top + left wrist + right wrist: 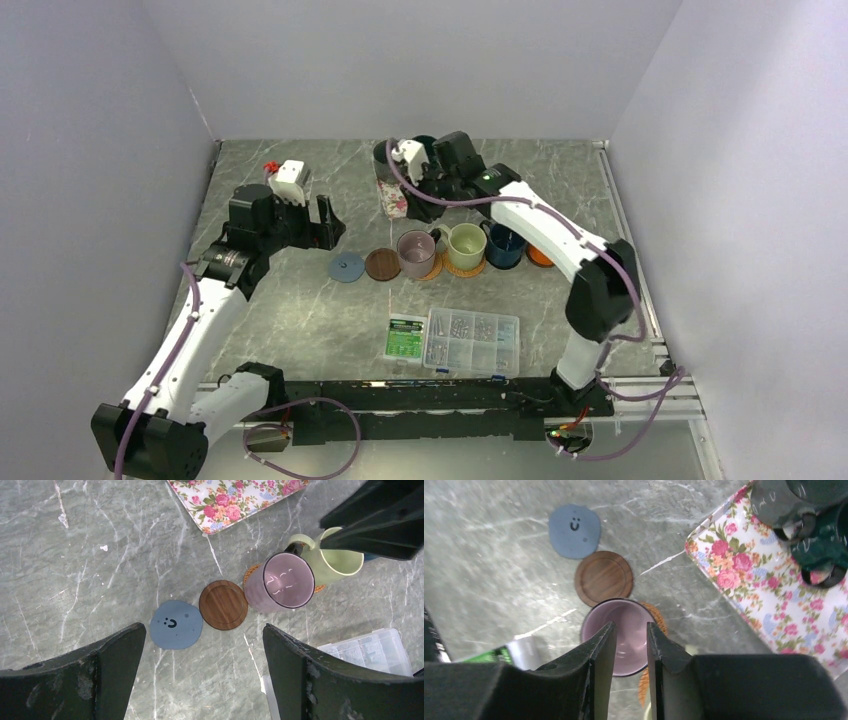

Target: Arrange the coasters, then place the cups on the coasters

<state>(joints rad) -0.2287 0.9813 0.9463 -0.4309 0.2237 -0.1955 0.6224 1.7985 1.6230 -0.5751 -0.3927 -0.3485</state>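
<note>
A row runs across the table: a light blue coaster, a dark brown coaster, a mauve cup on a woven coaster, a pale green cup on another woven coaster, a navy cup, and an orange coaster half hidden under the right arm. Two dark cups stand on the floral tray. My right gripper hangs high over the mauve cup, jaws slightly apart and empty. My left gripper is wide open above bare table near the blue coaster.
A clear plastic screw box and a green card lie near the front edge. The tray sits behind the row. Grey walls close in the back and both sides.
</note>
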